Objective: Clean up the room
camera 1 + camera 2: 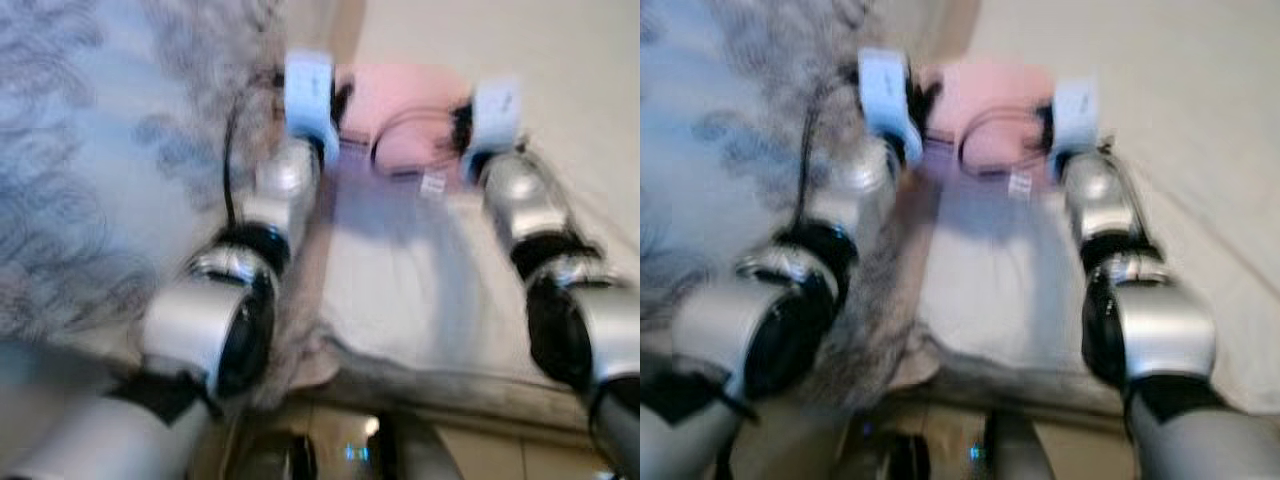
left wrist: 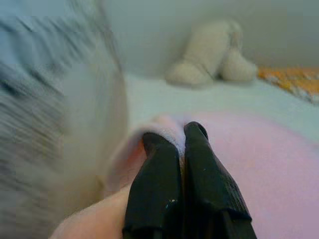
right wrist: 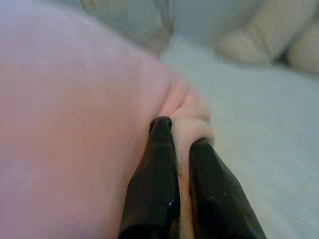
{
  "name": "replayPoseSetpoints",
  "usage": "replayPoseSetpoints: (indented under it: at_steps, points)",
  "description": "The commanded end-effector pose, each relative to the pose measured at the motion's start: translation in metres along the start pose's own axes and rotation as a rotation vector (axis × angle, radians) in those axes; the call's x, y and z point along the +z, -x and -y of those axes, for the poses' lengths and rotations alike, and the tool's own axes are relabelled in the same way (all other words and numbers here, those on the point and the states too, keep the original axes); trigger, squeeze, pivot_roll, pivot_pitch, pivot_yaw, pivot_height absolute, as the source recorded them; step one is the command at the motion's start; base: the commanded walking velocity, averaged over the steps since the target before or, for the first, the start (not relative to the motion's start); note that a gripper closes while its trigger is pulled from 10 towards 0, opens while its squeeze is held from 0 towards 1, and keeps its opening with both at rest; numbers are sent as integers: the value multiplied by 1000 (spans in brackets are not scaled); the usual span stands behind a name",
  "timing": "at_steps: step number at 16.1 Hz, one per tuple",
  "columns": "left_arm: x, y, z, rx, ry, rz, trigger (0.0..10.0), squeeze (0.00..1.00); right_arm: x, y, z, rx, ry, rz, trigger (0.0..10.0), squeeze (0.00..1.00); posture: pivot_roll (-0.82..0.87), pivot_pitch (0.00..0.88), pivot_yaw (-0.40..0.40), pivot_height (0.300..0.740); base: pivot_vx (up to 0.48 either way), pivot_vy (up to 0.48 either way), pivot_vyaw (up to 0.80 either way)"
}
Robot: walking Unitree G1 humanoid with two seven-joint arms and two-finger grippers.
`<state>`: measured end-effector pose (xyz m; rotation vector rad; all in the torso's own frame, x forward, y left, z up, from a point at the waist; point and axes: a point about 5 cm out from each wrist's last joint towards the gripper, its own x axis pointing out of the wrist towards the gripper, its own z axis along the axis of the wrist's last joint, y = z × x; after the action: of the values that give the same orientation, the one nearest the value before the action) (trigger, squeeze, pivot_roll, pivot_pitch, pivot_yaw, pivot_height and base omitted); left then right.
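Left end effector (image 2: 180, 137) and right end effector (image 3: 182, 132) each pinching pink pillow (image 3: 75, 124) edges

A pale cream plush toy (image 2: 212, 52) lies on the white bed sheet (image 1: 420, 290) well beyond the left gripper (image 2: 177, 137), against the light wall; its rounded limbs (image 3: 269, 35) also show ahead of the right gripper (image 3: 182, 132). Just beside the left gripper, on its outer side, hangs a blurred grey-and-white patterned fleece blanket (image 1: 110, 150). An orange patterned cloth (image 2: 291, 82) lies far ahead, near the toy. The sheet's near edge rests on a beige mattress border (image 1: 1040, 385).
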<state>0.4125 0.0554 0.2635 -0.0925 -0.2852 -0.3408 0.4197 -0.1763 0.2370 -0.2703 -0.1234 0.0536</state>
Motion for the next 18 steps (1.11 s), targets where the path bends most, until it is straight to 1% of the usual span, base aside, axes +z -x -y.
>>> replayPoseSetpoints:
  at_steps: [1, 2, 3, 4, 5, 6, 7, 8, 10, 11, 12, 13, 14, 15, 16, 17, 18]
  points:
    - [19, -5, -10, 29, 24, 58, 10000, 0, 24, -5, 1, -9, 30, 82, 10000, 0, -98, 122, 128, 740, 0, 0, 0]
    - [31, -9, -12, 34, 31, 87, 10000, 0, 39, -8, 6, -25, 37, 123, 10000, 0, -100, 121, 128, 740, 0, 0, 0]
    - [38, -10, -14, 37, 13, 107, 10000, 0, 49, -10, 8, -25, 72, 146, 10000, 0, -103, 122, 127, 740, 0, 0, 0]
    - [41, -11, -17, 47, 9, 115, 10000, 0, 54, -11, 10, -35, 110, 154, 10000, 0, -105, 123, 126, 740, 0, 0, 0]
    - [37, -9, -19, 57, 14, 108, 10000, 0, 51, -11, 11, -38, 113, 139, 10000, 0, -114, 135, 125, 740, 0, 0, 0]
    - [20, -3, -23, 81, 18, 61, 10000, 0, 38, -9, 10, -41, 109, 96, 10000, 0, -115, 145, 123, 740, 0, 0, 0]
    - [-5, 6, -25, 103, 21, -13, 10000, 0, 19, -5, 5, -25, 109, 48, 10000, 0, -115, 156, 120, 740, 0, 0, 0]
    - [-33, 18, -23, 113, 23, -101, 10000, 0, -5, 1, -4, 10, 125, -28, 10000, 0, -114, 167, 116, 740, 0, 0, 0]
    - [-74, 39, -14, 119, 45, -222, 10000, 0, -48, 15, -19, 79, 71, -166, 10000, 0, -99, 186, 109, 740, 0, 0, 0]
    - [-89, 48, -9, 124, 63, -266, 10000, 0, -64, 22, -23, 102, 54, -218, 10000, 0, -95, 195, 107, 740, 0, 0, 0]
    - [-110, 61, 4, 117, 105, -326, 10000, 0, -85, 33, -27, 127, 58, -290, 10000, 0, -92, 206, 102, 740, 0, 0, 0]
    - [-119, 67, 15, 90, 107, -359, 10000, 0, -96, 39, -26, 125, 53, -322, 10000, 0, -92, 211, 101, 740, 0, 0, 0]
    - [-123, 70, 20, 76, 103, -371, 10000, 0, -99, 41, -25, 119, 50, -332, 10000, 0, -92, 213, 102, 740, 0, 0, 0]
    - [-131, 76, 28, 63, 119, -397, 10000, 0, -106, 46, -26, 129, 59, -346, 10000, 0, -97, 213, 105, 740, 0, 0, 0]
    - [-132, 77, 31, 52, 116, -398, 10000, 0, -108, 47, -27, 133, 53, -349, 10000, 0, -101, 212, 106, 740, 0, 0, 0]
    - [-132, 77, 28, 46, 114, -403, 10000, 0, -108, 47, -26, 124, 18, -347, 10000, 0, -103, 209, 107, 740, 0, 0, 0]
    - [-130, 76, 25, 44, 124, -400, 10000, 1000, -107, 47, -26, 119, -10, -343, 10000, 0, -104, 206, 107, 740, 0, 0, 0]
